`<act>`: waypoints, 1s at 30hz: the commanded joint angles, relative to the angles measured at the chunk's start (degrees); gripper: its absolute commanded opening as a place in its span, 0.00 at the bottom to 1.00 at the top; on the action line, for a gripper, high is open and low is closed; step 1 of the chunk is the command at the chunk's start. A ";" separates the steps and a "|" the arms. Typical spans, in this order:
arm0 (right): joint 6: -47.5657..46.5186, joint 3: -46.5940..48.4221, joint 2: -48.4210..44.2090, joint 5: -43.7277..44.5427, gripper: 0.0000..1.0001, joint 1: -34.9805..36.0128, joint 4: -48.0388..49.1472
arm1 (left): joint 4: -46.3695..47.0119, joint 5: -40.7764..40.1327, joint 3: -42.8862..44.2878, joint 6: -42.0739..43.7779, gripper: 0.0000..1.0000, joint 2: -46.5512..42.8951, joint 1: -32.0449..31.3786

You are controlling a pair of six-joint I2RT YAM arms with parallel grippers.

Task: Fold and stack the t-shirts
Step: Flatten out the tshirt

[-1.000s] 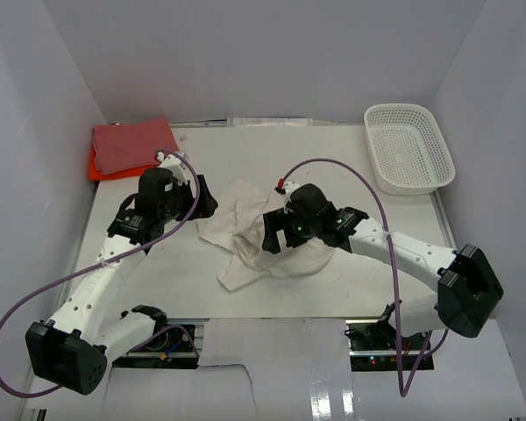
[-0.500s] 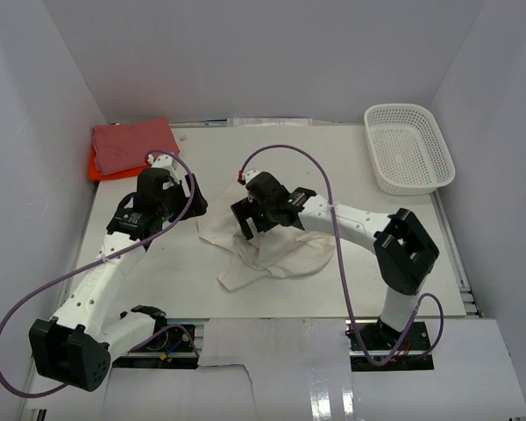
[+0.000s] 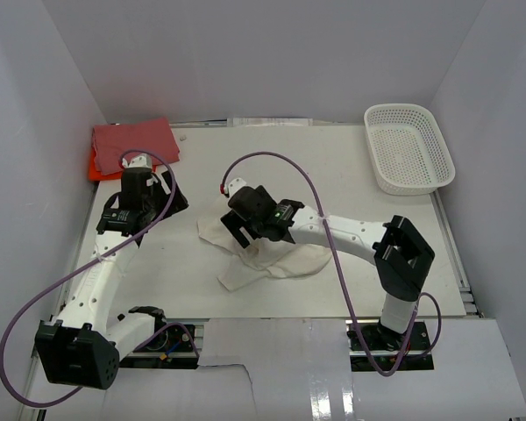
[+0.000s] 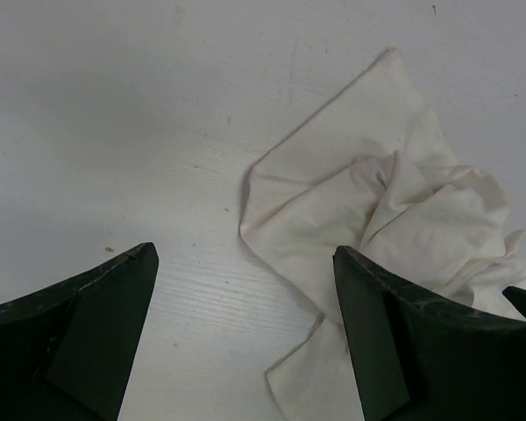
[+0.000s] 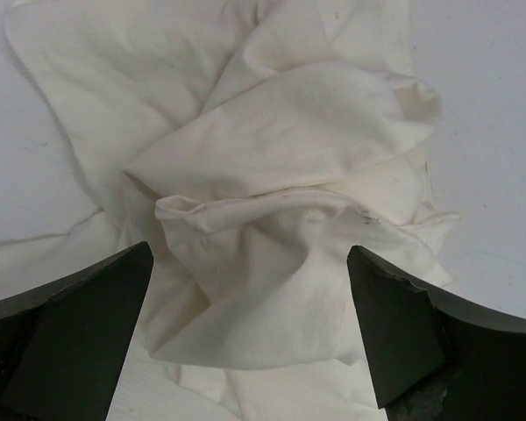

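A crumpled cream t-shirt [image 3: 272, 256] lies unfolded mid-table. My right gripper [image 3: 235, 230] hovers open over its left part; in the right wrist view the bunched cream cloth [image 5: 289, 167] fills the space ahead of the gripper [image 5: 250, 253], with nothing between the fingers [image 5: 79, 324]. My left gripper [image 3: 177, 200] stands open to the left of the shirt, apart from it. In the left wrist view the shirt [image 4: 394, 202] sits ahead and to the right of the gripper [image 4: 245, 253], its corner reaching between the fingers [image 4: 403, 333]. A folded pink-red t-shirt [image 3: 133, 143] rests on an orange t-shirt [image 3: 96, 168] at the far left.
A white mesh basket [image 3: 403, 108] stands at the far right corner, with nothing in it. White walls close in the table on the left, back and right. Purple cables loop above both arms.
My right arm has swung left across the cream shirt, ending over its left part. My left gripper has drawn back to the left, away from the shirt. Both stayed open.
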 commanded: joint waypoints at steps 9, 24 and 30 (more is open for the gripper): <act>-5.55 11.34 5.34 9.90 0.92 6.35 -7.95 | -0.27 0.18 1.57 -0.50 0.93 -0.74 1.20; -3.80 20.14 14.66 12.03 0.56 6.62 -15.26 | -0.18 0.89 1.48 -0.07 0.93 -0.57 1.56; -3.27 20.14 14.75 12.28 0.34 6.27 -15.87 | -0.18 1.06 1.48 0.02 0.93 -0.57 1.56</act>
